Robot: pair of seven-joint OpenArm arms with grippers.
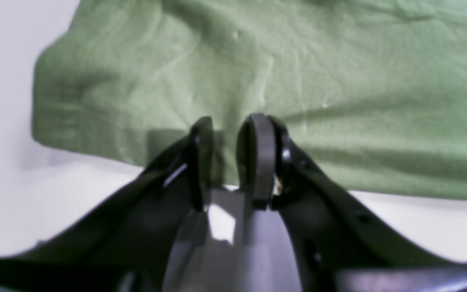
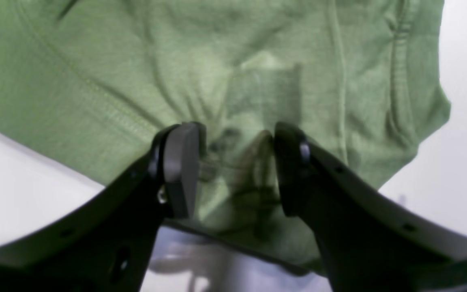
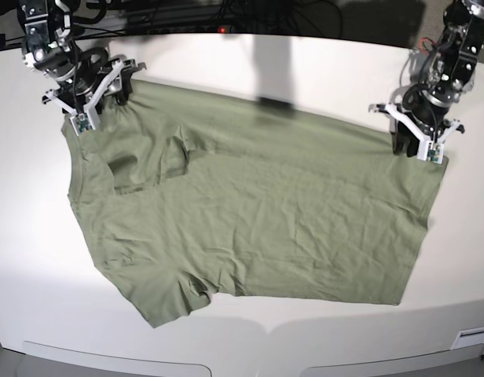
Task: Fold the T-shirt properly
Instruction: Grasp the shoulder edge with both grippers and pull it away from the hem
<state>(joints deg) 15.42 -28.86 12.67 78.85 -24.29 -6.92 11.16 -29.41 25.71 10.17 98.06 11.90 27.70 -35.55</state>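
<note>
Hard to judge from either wrist view, both soft and blurred: whether any cloth actually sits between the pads. Lower tips of the left fingers (image 1: 258, 154) set against the far edge, with a slim gap showing green between them; nearly closed, grip on the fabric cannot be told. Right fingers (image 2: 183, 166) spread wider, a clear gap filled with crumpled green, tips down at the cloth's edge; touching or just above, not clear. Grippers cut off at the bottom of both wrist views.

Outward in the base view: left gripper (image 3: 419, 137) at the shirt's far corner on that view's right, right gripper (image 3: 97, 94) at the far corner on that view's left, by the sleeve. T-shirt (image 3: 250, 212) spread mostly flat and wrinkled across the white surface (image 3: 250, 338), one sleeve folded in over the body near the right gripper, the other sleeve at the near edge. Dark cables along the far edge, partly out of frame.
</note>
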